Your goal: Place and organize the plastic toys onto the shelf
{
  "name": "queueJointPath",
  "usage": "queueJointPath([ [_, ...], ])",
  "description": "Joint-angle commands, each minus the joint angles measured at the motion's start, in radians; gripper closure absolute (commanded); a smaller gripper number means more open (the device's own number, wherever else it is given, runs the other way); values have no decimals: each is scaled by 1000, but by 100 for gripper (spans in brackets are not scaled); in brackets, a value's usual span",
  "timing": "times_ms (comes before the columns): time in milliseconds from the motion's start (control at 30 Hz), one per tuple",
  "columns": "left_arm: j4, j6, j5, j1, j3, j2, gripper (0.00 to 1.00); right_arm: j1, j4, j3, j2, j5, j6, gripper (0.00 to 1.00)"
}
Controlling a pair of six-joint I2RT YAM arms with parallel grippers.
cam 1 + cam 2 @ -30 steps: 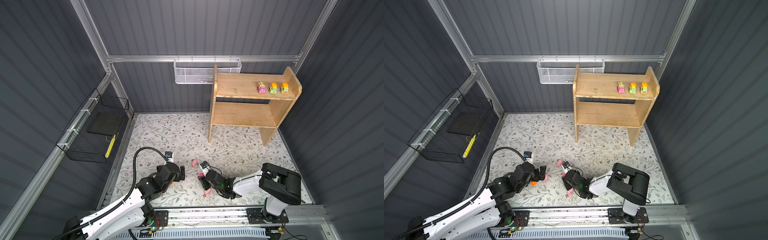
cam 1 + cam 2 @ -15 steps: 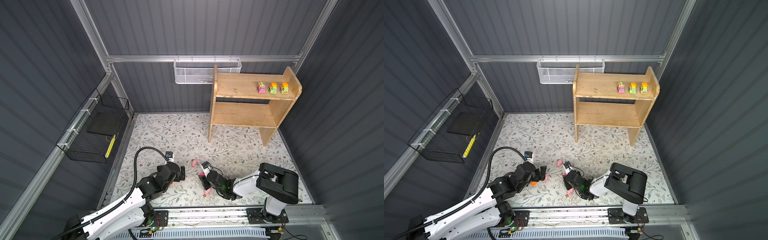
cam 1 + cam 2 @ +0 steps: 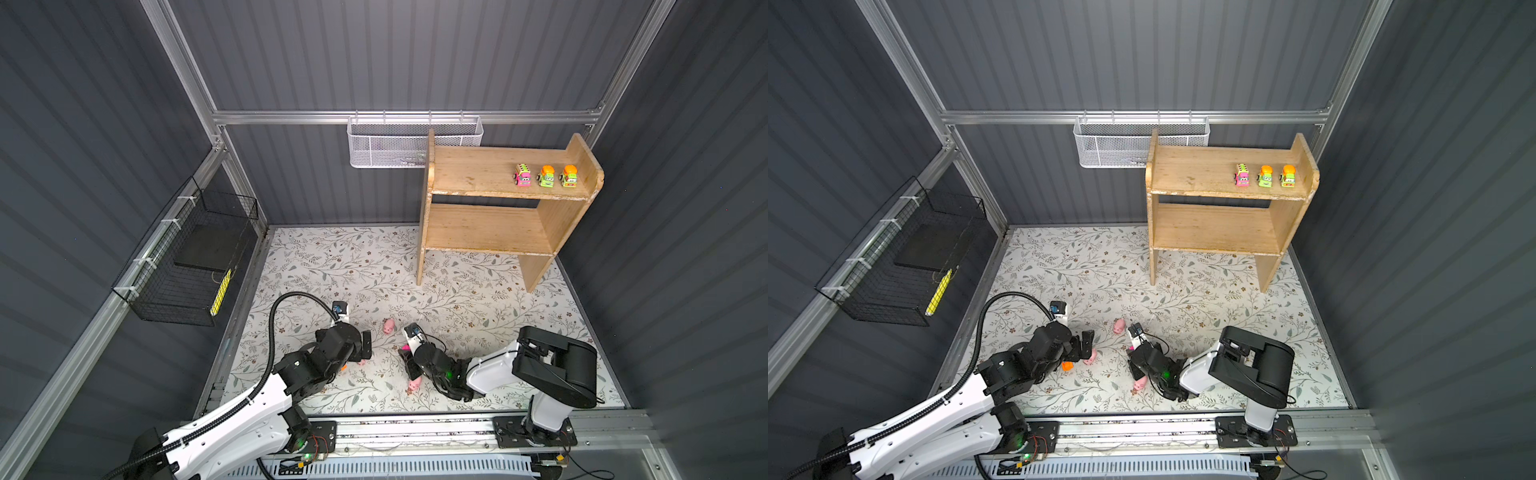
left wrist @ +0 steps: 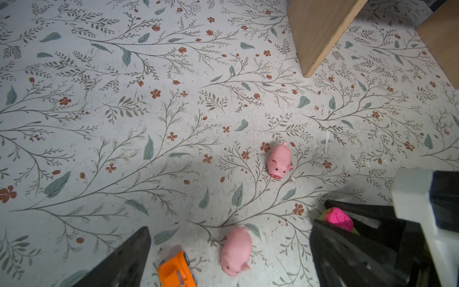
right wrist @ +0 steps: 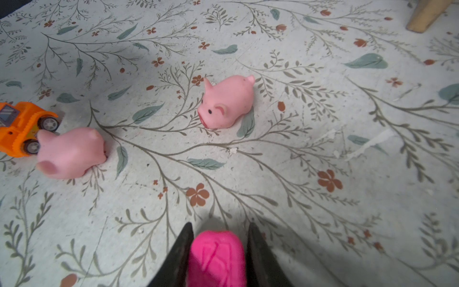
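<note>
Squeezing the pink toy (image 5: 216, 258) near the mat's (image 3: 332, 266) front edge, the right gripper (image 5: 219, 232) has it ready for the shelf (image 3: 490, 226); the left gripper (image 4: 230, 225) hangs wide open over a pig (image 4: 236, 251).

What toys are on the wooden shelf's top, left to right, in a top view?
pink plastic toy car with green roof → green plastic toy truck with orange top → another green plastic toy truck with orange top
</note>
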Motion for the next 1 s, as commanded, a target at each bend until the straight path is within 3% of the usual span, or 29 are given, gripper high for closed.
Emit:
queueJointPath([
  [0,-4,24,6,9,37,3,0,-1,-63,-7,-23,39,-14,74],
  [967,-20,99,36,9,117,40,0,-27,-273,51,-202,77,-34,75],
])
